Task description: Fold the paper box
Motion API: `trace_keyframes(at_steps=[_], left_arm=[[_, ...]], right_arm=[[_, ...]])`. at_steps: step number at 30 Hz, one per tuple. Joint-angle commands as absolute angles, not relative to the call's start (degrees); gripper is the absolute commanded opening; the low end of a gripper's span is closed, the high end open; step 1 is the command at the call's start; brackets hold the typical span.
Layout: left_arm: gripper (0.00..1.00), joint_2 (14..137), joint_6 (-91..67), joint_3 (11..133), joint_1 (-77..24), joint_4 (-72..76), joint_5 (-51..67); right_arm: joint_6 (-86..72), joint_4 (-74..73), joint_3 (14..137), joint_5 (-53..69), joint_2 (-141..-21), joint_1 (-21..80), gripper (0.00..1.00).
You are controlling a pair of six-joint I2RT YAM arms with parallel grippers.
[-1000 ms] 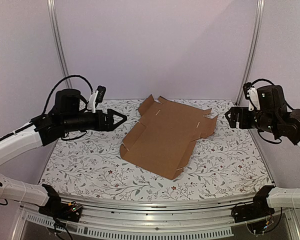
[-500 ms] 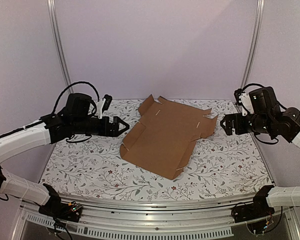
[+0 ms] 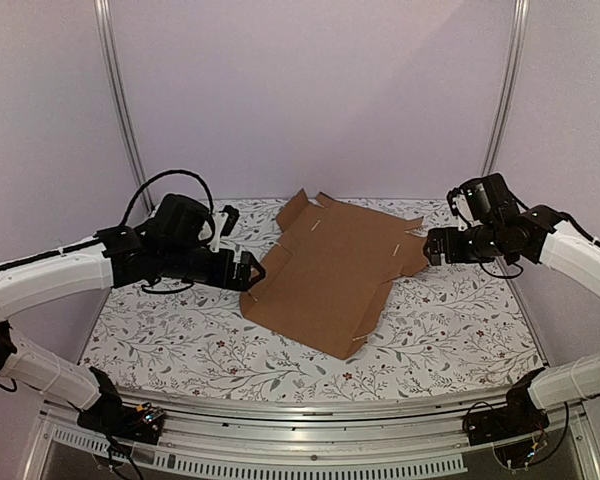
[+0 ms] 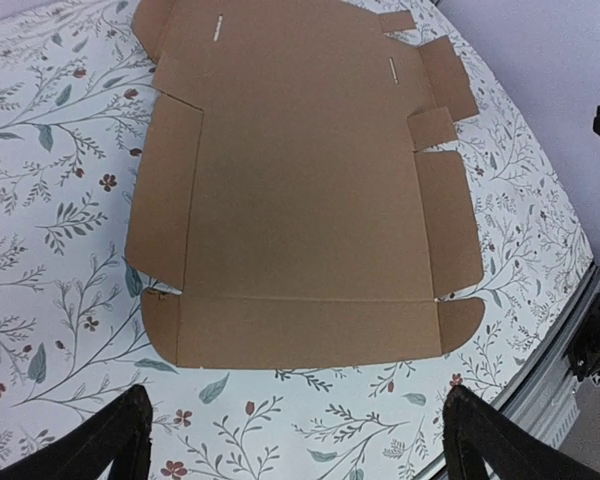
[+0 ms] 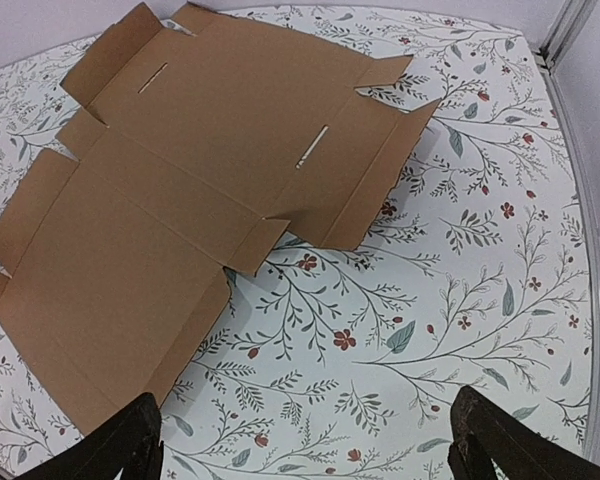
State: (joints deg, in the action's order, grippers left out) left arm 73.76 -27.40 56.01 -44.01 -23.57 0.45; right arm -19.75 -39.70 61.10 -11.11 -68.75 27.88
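- Basically nothing was folded: the paper box point(image 3: 325, 270) lay as a near-flat die-cut sheet in the middle of the bench point(image 3: 170, 330), with a few far flaps slightly lifted.
- Left tool point(image 3: 248, 270) sat just beside the sheet's left edge, jaws apart, empty.
- Right tool point(image 3: 428, 245) sat near the right-side tabs, jaws apart, empty.
- Every wall, flap and tab tuck was yet to be done.

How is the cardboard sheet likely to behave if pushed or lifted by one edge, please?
The paper box is a thin sheet lying nearly flat, so it is probably light and would slide on the tablecloth rather than tip. Its creases and cut flaps suggest it would hinge and droop if lifted by one edge.
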Motion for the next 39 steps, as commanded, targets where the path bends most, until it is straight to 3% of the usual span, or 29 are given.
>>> trace_keyframes(at_steps=[1, 13, 21, 27, 39], left_arm=[[0.99, 73.5, -26.8, 56.9, -45.4, -26.2, -2.6], [0.99, 69.5, -26.0, 56.4, -45.8, -28.9, -4.8], [1.00, 65.3, -26.4, 54.4, -45.8, -30.4, -5.7], [1.00, 63.2, -26.5, 54.0, -45.8, -31.9, -6.7], [1.00, 62.5, -26.1, 56.0, -45.8, -34.7, -8.7]], right_arm=[[-23.0, -33.3, 62.3, -6.6, -74.1, 23.6, 0.99], [-29.8, -24.8, 67.1, -2.8, -90.8, 11.8, 0.93], [-32.1, -21.2, 73.9, -2.2, -100.6, 9.2, 0.87], [-33.7, -20.0, 79.7, 1.7, -107.1, 6.5, 0.73], [-37.9, -17.2, 86.5, 1.6, -119.1, 5.5, 0.60]])
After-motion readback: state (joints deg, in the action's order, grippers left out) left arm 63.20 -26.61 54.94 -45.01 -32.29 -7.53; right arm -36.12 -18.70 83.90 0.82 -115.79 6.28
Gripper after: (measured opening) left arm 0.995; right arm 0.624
